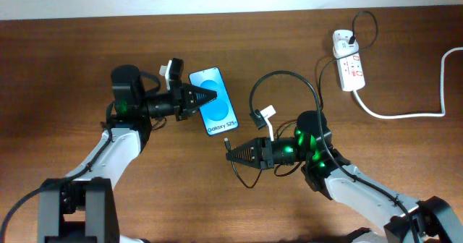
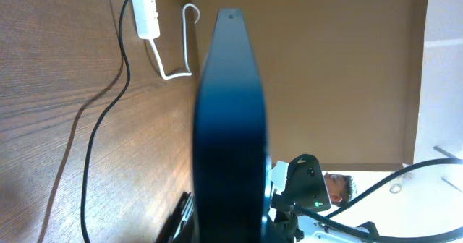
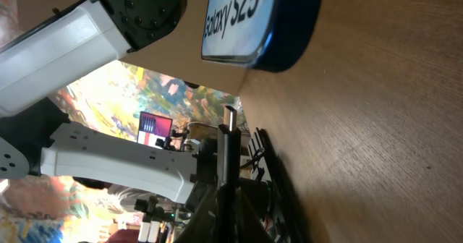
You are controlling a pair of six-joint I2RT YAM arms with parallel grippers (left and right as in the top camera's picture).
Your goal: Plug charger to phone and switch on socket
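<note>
The phone (image 1: 215, 103), its blue screen facing up, is held off the table by my left gripper (image 1: 208, 97), which is shut on its left edge. In the left wrist view the phone (image 2: 230, 127) shows edge-on as a dark slab filling the centre. My right gripper (image 1: 233, 155) is shut on the charger (image 1: 228, 147) just below the phone's lower end. The right wrist view has the charger's metal tip (image 3: 229, 118) pointing up, a short gap under the phone's bottom edge (image 3: 278, 51). The white socket (image 1: 349, 64) lies at the far right.
The charger's black cable (image 1: 286, 75) loops across the table between the right arm and the socket. A thick white cord (image 1: 405, 115) runs from the socket to the right edge. In the left wrist view the socket (image 2: 147, 11) lies far ahead.
</note>
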